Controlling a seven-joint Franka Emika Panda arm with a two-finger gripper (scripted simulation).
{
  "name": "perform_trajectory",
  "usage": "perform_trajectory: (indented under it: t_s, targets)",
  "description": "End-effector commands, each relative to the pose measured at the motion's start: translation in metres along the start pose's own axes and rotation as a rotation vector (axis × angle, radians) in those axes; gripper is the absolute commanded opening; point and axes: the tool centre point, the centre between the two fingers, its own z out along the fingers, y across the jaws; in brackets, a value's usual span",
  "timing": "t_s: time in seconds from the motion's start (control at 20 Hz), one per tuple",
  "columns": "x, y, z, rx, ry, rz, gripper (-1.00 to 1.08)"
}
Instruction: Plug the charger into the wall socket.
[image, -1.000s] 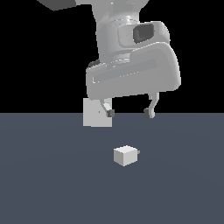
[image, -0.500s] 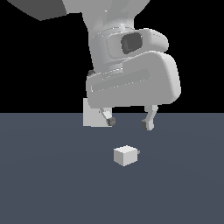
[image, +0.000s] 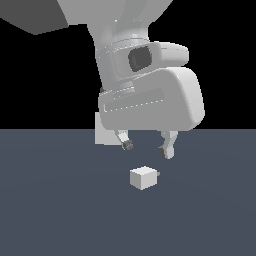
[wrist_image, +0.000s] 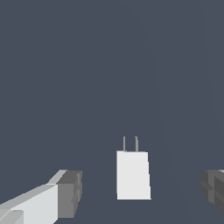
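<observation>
Gripper (image: 146, 148) spread wide and holding nothing, hanging just above the charger (image: 143, 178), charger resting on the dark floor (image: 60, 210) with prongs toward the exterior view's right, socket (image: 104, 131) upright behind, partly hidden by the arm.

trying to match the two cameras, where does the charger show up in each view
Exterior view: the charger sits on the dark floor just below the open gripper, its prong pointing to the exterior view's right.
Wrist view: the charger lies between the two fingertips, nearer the centre, with two thin prongs showing on its far end.
Shared landmark: the gripper's dark fingertips, which flank the charger in both views.
</observation>
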Motion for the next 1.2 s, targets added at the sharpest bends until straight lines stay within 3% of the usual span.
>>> perform_trajectory:
  t_s: [0.0, 0.4, 1.15]
  targets:
    - [-0.001, 0.0, 0.001, -0.002, 0.004, 0.013, 1.0]
    - [-0.003, 0.0, 0.006, -0.003, 0.004, 0.013, 1.0]
    - [-0.017, 0.001, 0.05, -0.003, 0.003, 0.017, 1.0]
